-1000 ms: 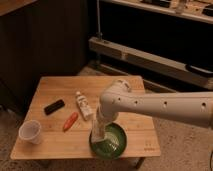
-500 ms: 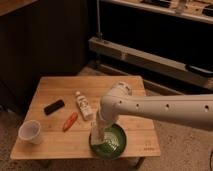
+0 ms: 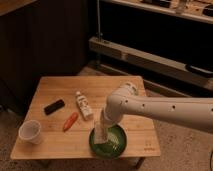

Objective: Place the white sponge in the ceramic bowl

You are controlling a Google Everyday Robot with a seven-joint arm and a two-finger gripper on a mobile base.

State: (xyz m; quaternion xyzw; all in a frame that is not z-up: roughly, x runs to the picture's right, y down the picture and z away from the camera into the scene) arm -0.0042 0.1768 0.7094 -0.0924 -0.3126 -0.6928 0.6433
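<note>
The green ceramic bowl (image 3: 119, 144) sits at the front of the wooden table (image 3: 60, 86), right of centre. My gripper (image 3: 101, 135) hangs from the white arm (image 3: 150, 107) above the left part of the bowl. A pale cream shape at its tip may be the white sponge, but I cannot tell it apart from the gripper. No sponge lies elsewhere on the table.
A white labelled bottle (image 3: 83, 106) lies mid-table, with an orange-red object (image 3: 70, 121) and a black flat object (image 3: 54, 106) to its left. A small white cup (image 3: 30, 131) stands at the front left corner. A dark shelf unit (image 3: 150, 55) stands behind the table.
The gripper has shifted slightly right. Nothing else on the table has moved.
</note>
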